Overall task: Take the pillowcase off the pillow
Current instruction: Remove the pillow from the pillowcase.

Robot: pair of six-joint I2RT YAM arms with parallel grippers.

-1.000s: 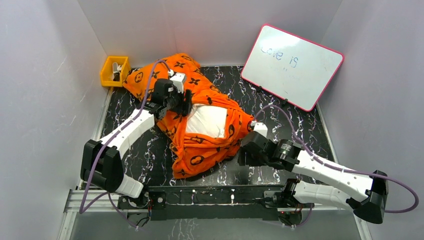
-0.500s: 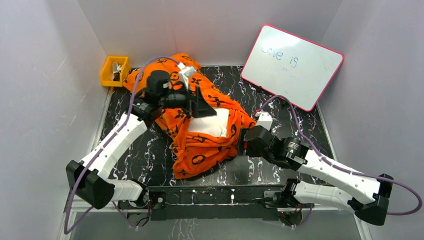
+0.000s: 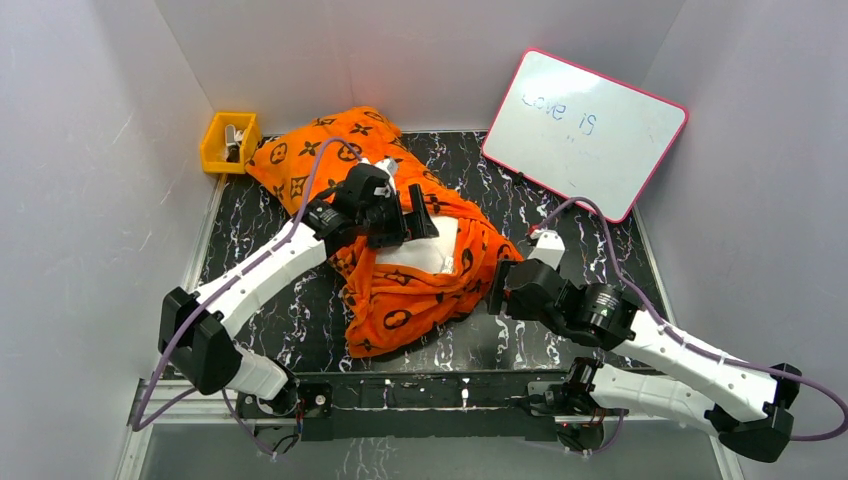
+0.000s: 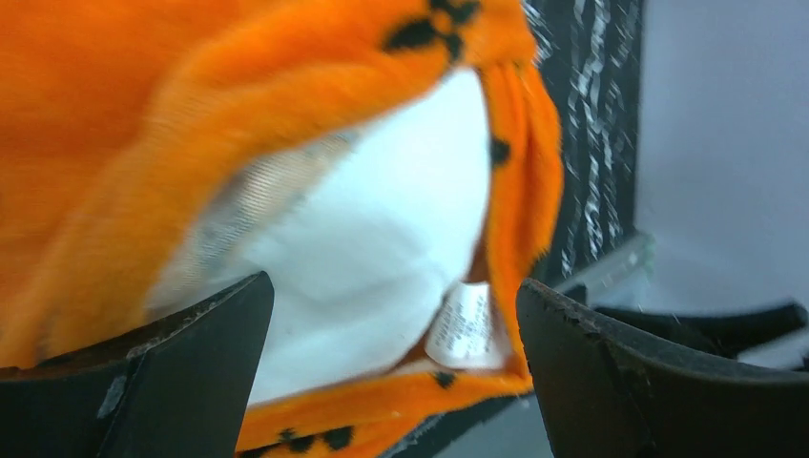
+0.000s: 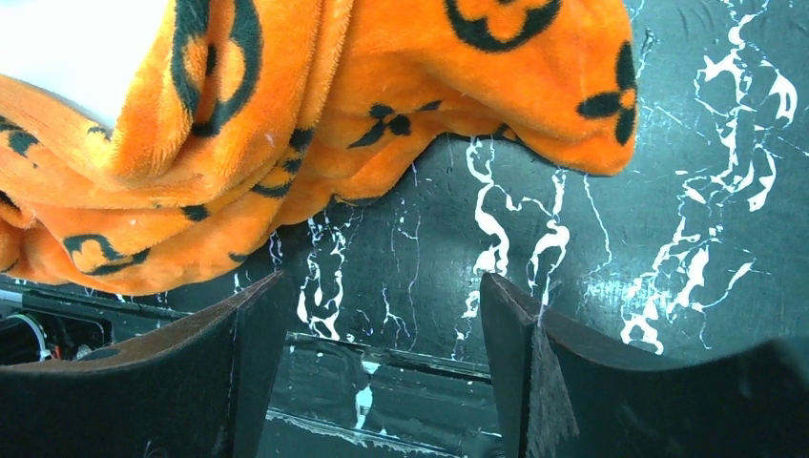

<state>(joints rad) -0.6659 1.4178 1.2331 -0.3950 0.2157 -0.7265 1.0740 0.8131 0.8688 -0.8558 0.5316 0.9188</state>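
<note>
Black, white-veined surface [image 3: 310, 320] inside gray walls carries the bundle. Left claw [image 4: 393, 281] is spread wide, gripping nothing, hovering just over the mouth of the pillowcase [image 3: 400, 300]. The pillow [image 4: 382, 210] shows between its fingers, with its tag [image 4: 465, 324] nearer the right finger. Closing here could pinch pillow and cover together, so the whole bundle would drag instead of the cover sliding off. Right claw [image 5: 382, 281], less wide and empty, hangs over bare surface with the hem just ahead. With nothing pinning the pillow, a pull may shift everything. Pillowcase is thick orange fleece, black-printed, bunched in soft folds. Pillow is smooth, plump and white; the tag looks papery.
</note>
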